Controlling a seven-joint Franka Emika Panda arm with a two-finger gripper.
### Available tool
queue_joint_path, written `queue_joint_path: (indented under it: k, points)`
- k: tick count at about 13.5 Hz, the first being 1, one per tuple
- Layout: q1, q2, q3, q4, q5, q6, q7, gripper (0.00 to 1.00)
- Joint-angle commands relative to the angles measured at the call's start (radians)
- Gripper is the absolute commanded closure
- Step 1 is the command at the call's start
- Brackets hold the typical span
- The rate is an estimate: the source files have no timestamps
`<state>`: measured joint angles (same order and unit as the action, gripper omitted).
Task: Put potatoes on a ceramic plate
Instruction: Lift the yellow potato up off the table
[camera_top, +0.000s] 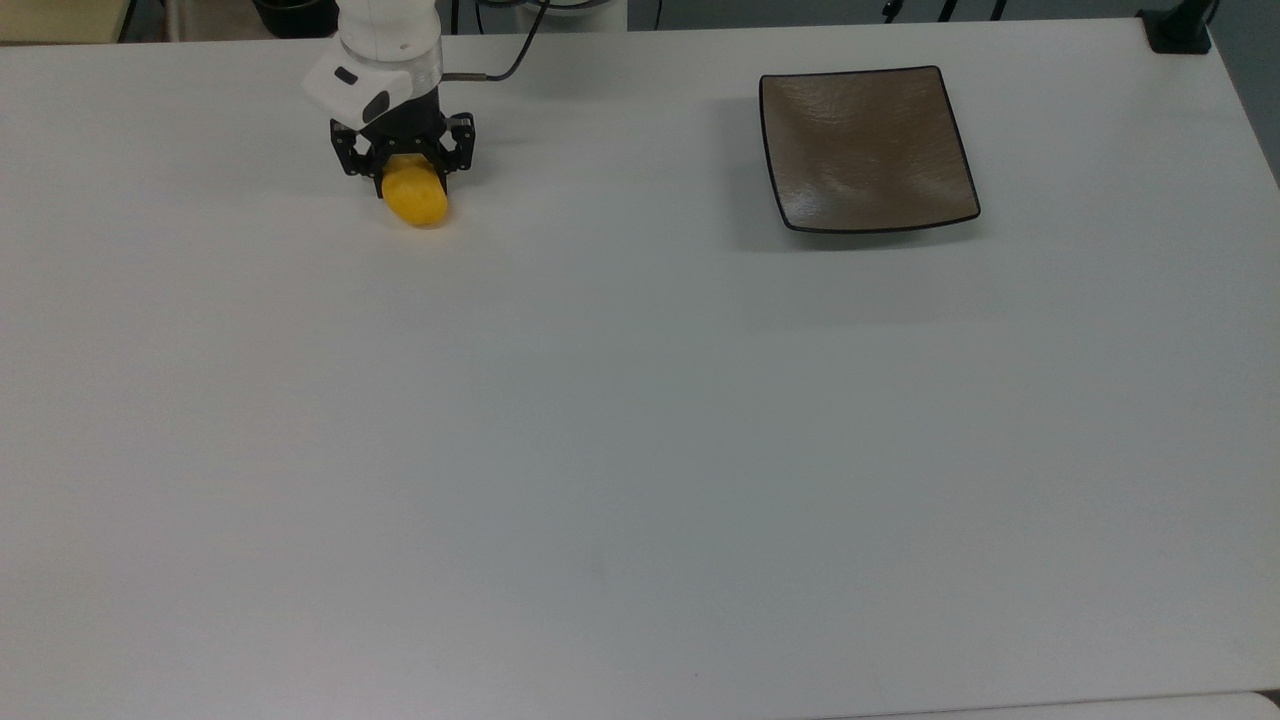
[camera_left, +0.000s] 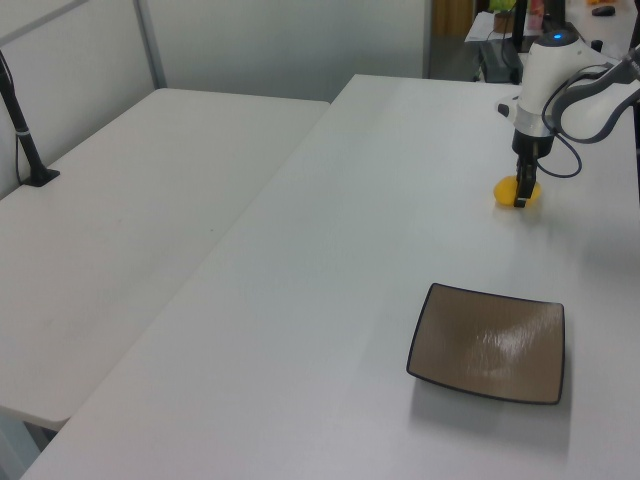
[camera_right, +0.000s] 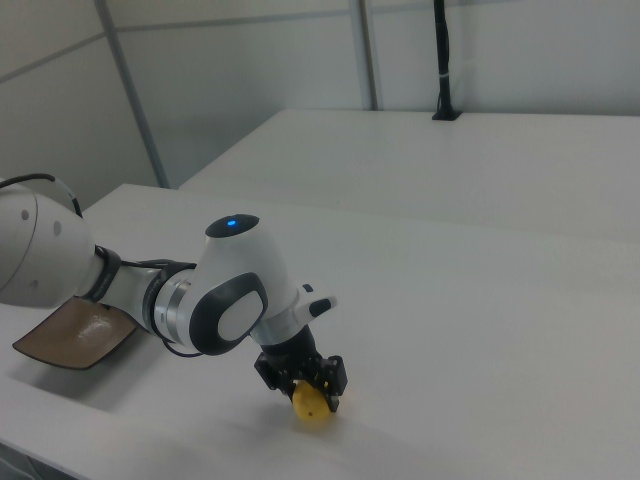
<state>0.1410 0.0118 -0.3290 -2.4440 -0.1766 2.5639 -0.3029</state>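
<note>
Potato and plate lie on the white table (camera_top: 600, 450), well apart. The square ceramic plate (camera_top: 866, 148) sits far toward the top view's right. The gripper (camera_top: 404, 172) is down over the yellow potato (camera_top: 415, 200), its jaws closed in on the upper end, one on each side. The potato's long axis points toward the top view's bottom edge, across the closing line.

The arm reaches low over the table with its wrist pointing straight down. The gripper (camera_top: 405, 178) (camera_left: 521, 192) (camera_right: 311, 392) has its two black fingers drawn in against the potato (camera_top: 414, 199) (camera_left: 518, 192) (camera_right: 311, 404).
</note>
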Motion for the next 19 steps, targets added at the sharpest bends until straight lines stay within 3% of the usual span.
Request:
queue_joint_path:
  k: [1, 5, 9, 13, 16, 18, 19]
  points:
    - [0.008, -0.013, -0.008, -0.016, -0.015, 0.013, -0.009, 1.0]
    - [0.029, -0.072, -0.007, 0.017, -0.015, -0.094, -0.01, 1.0]
    - [0.052, -0.125, 0.025, 0.141, -0.014, -0.29, 0.002, 1.0]
    - [0.051, -0.127, 0.114, 0.399, 0.032, -0.607, 0.005, 1.0]
    - [0.052, -0.128, 0.177, 0.587, 0.149, -0.821, 0.005, 1.0]
    - [0.054, -0.13, 0.263, 0.638, 0.155, -0.907, 0.025, 1.0]
    - [0.06, -0.13, 0.306, 0.651, 0.157, -0.913, 0.112, 1.0]
